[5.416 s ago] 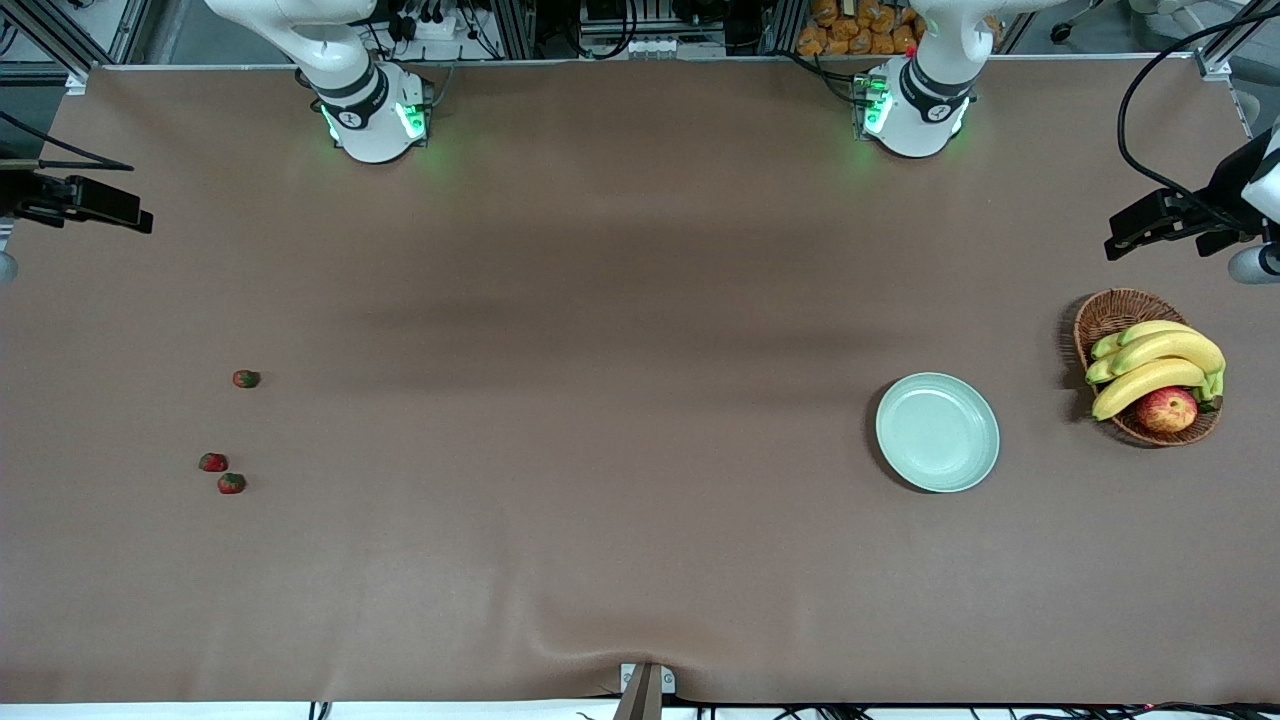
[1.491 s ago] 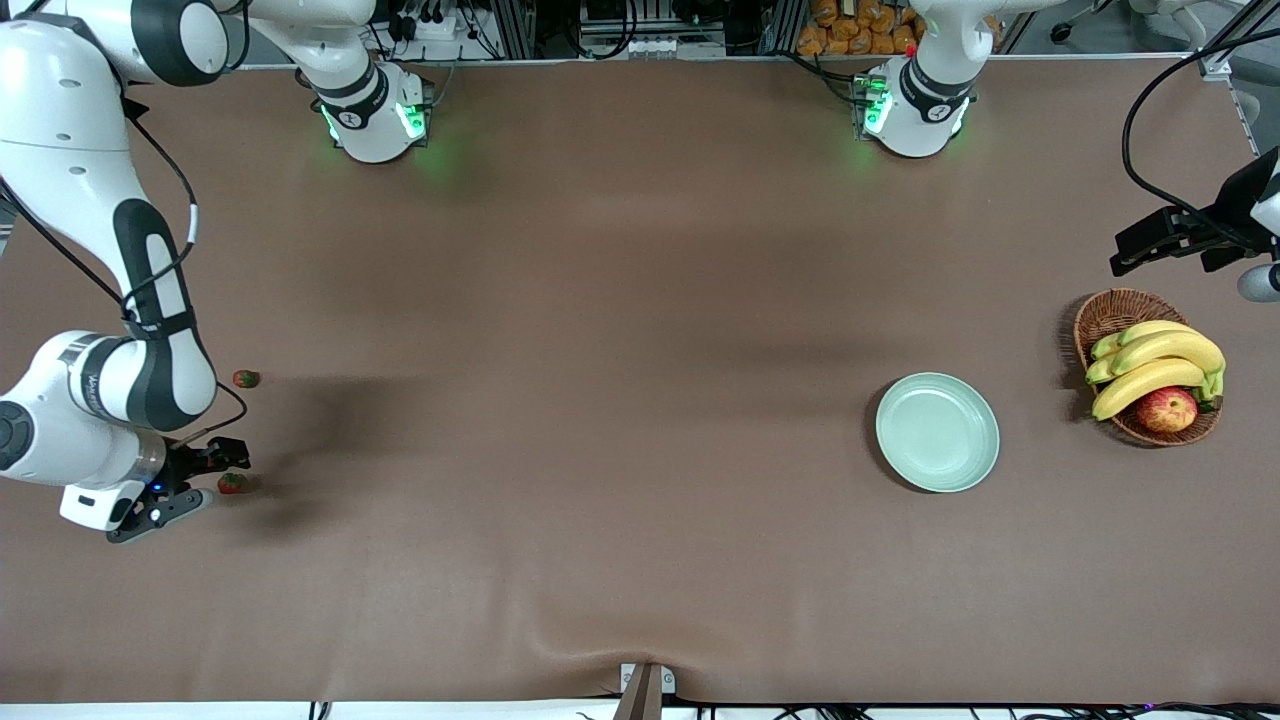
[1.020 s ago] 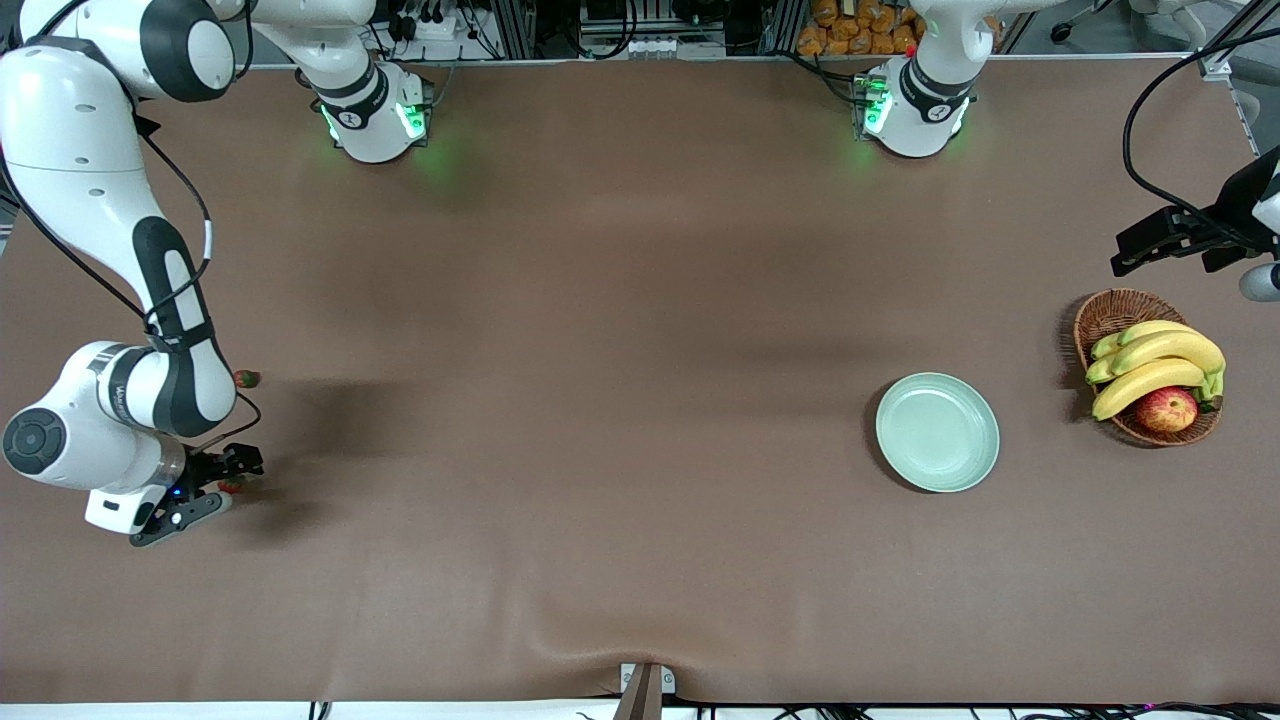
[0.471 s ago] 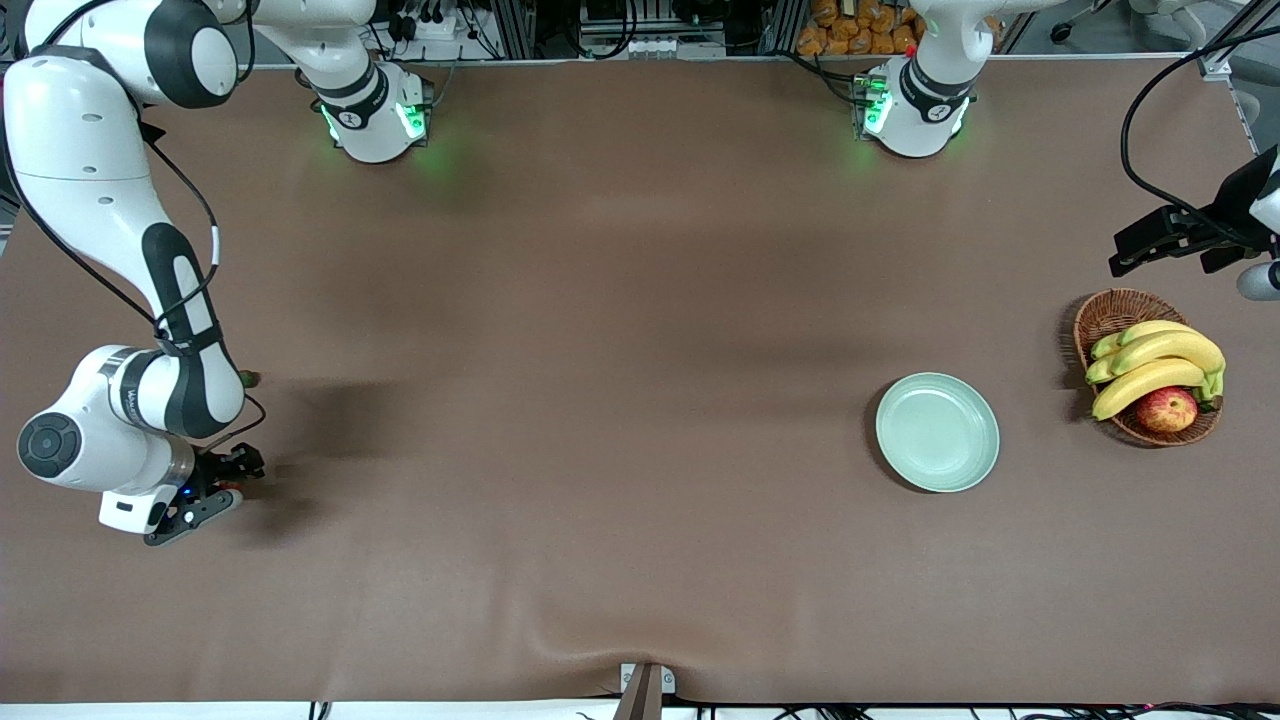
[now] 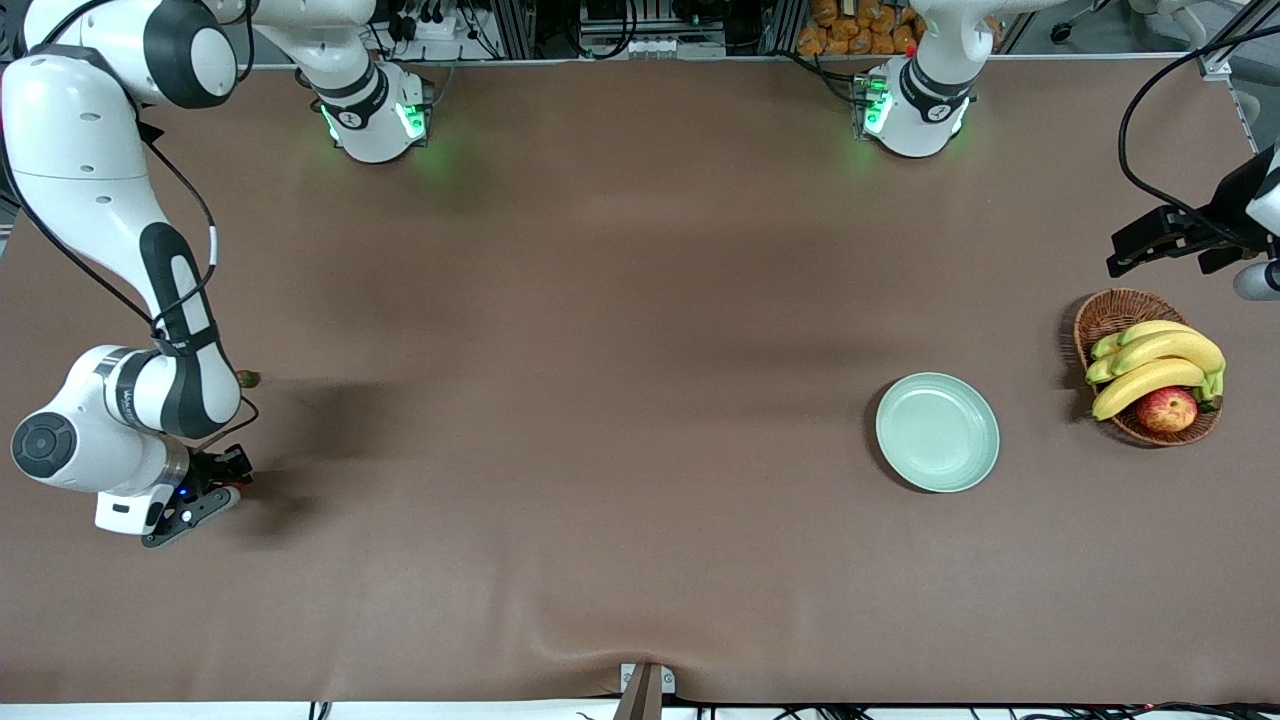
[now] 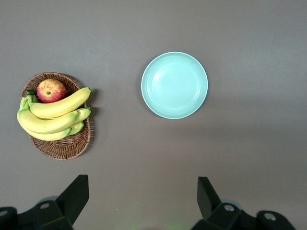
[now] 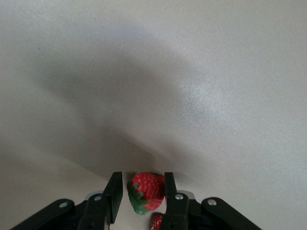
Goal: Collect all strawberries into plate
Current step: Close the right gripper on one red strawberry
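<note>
My right gripper [image 5: 224, 487] is down at the table toward the right arm's end. In the right wrist view it [image 7: 142, 186] is closing on a small red strawberry [image 7: 147, 190] with a green leafy top. A second strawberry [image 7: 157, 222] peeks out close beside it, under the hand. The third strawberry [image 5: 247, 378] lies farther from the front camera, half hidden by the right arm's wrist. The pale mint-green plate [image 5: 937, 432] sits toward the left arm's end with nothing in it. My left gripper [image 6: 141, 206] waits open high over the table near the plate [image 6: 174, 85].
A brown wicker basket [image 5: 1110, 312] with bananas [image 5: 1160, 362] and a red-yellow apple [image 5: 1166, 409] stands beside the plate at the left arm's end. The brown table cover has a wrinkle at the front edge [image 5: 560, 650].
The right gripper's fingers are drawing together from wide open onto the strawberry. Its hand moved far down and across to the strawberries. The left arm has hardly moved.
</note>
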Available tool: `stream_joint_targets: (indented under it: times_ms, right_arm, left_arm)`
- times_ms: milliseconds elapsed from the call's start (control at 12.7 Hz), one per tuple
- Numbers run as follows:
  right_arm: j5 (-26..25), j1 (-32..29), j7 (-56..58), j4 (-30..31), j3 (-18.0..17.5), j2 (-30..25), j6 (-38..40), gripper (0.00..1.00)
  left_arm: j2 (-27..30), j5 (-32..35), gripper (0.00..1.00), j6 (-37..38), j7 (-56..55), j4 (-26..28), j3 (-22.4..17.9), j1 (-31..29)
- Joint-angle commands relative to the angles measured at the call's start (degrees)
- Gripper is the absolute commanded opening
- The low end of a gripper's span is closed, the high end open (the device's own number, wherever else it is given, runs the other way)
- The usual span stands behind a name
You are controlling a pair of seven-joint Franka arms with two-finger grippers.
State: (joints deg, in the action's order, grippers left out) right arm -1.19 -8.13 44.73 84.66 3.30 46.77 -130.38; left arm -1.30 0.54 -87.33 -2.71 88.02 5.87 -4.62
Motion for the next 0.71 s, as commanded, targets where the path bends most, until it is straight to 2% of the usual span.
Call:
stream_joint_targets:
  times_ms: [0, 78, 157, 471, 628]
  right_arm:
    - [-0.7, -0.7, 2.3, -0.3, -0.7, 0.7, -0.1, 0.15]
    - [-0.7, -0.7, 2.1, -0.4, -0.7, 0.7, -0.1, 0.05]
    - [-0.6, -0.7, 1.9, -0.5, -0.7, 0.7, -0.1, 0.00]
    - [0.7, 0.2, -0.8, -1.9, -1.0, 0.0, 0.4, 0.00]
    - [4.2, 3.3, -4.6, -2.0, -1.2, -2.3, 1.1, 0.00]
  left_arm:
    - [0.7, -0.9, 1.00, -0.1, 0.0, -0.1, 0.2, -0.2]
    - [0.7, -0.9, 1.00, -0.1, -0.1, 0.0, 0.2, -0.2]
    - [0.7, -0.9, 1.00, 0.0, -0.1, 0.0, 0.2, -0.2]
    - [0.6, -0.9, 1.00, -0.1, 0.0, 0.0, 0.2, -0.2]
    - [0.6, -0.9, 1.00, -0.1, 0.0, 0.0, 0.2, -0.2]
